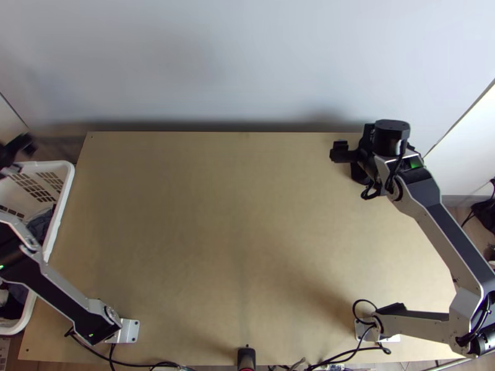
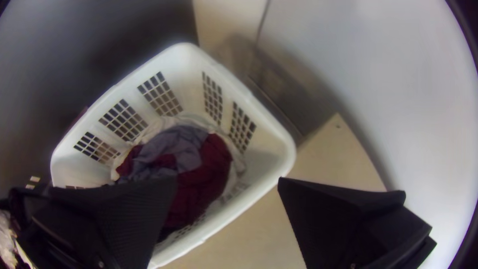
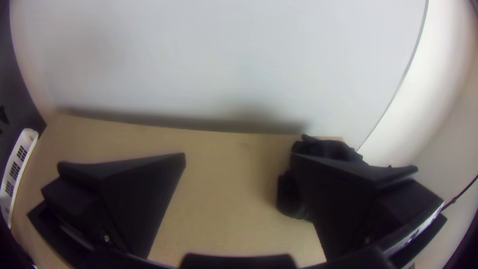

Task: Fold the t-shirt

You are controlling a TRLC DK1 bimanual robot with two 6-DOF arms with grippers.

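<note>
At the far left of the top view, my left gripper (image 1: 20, 148) is over the back end of a white laundry basket (image 1: 67, 170). From the left wrist view, the left gripper (image 2: 228, 179) is open above the basket, its fingers wide apart. Bunched inside lie dark red cloth (image 2: 214, 157) and grey-blue cloth (image 2: 181, 144); whether either is a t-shirt I cannot tell. My right gripper (image 1: 344, 153) stands near the table's back right; in its wrist view the right gripper (image 3: 239, 158) is open, nothing between its fingers. A black bunched thing (image 3: 290, 197), perhaps cloth, is partly hidden behind one finger.
The light wooden table (image 1: 210, 216) stretches bare between the arms, with a pale wall (image 1: 235, 62) along its back edge. The basket stands against the table's left edge. Cables (image 1: 352, 352) run by the front edge.
</note>
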